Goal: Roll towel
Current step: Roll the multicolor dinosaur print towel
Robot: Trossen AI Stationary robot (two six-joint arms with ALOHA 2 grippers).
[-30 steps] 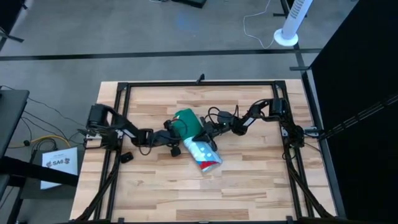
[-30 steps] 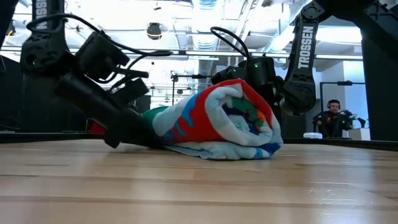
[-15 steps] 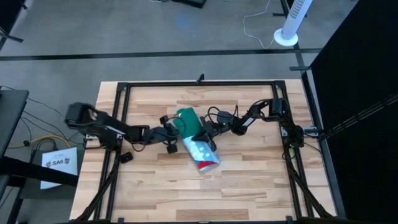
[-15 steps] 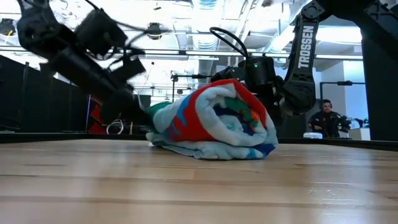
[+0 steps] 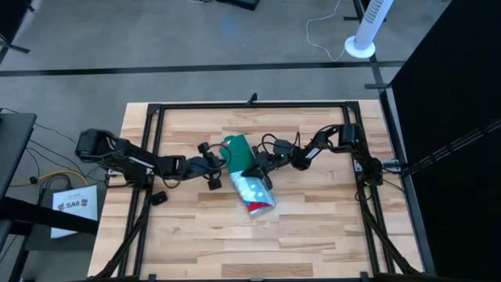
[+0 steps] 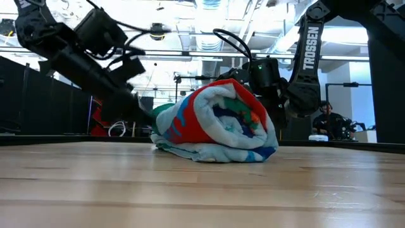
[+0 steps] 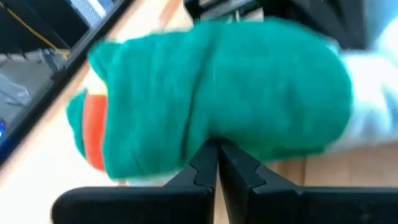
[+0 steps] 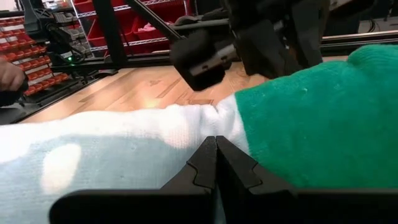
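towel (image 6: 218, 120): soft, fuzzy cloth, thick and matt, with a nubbly look up close
table (image 5: 313, 227): wood planks, pale, smooth, a little shiny
frame on the table (image 5: 258, 104): black metal bars, matt
left gripper (image 7: 217, 158): black hard plastic, smooth, dull
right gripper (image 8: 216, 152): black hard plastic, smooth, dull
floor (image 5: 156, 39): grey, smooth, hard

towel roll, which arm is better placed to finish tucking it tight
Probably the right. The right gripper sits against the middle of the rolled green tropical-print beach towel, jaws shut. The left gripper is at the roll's green end, jaws shut too, with less cloth to press on.
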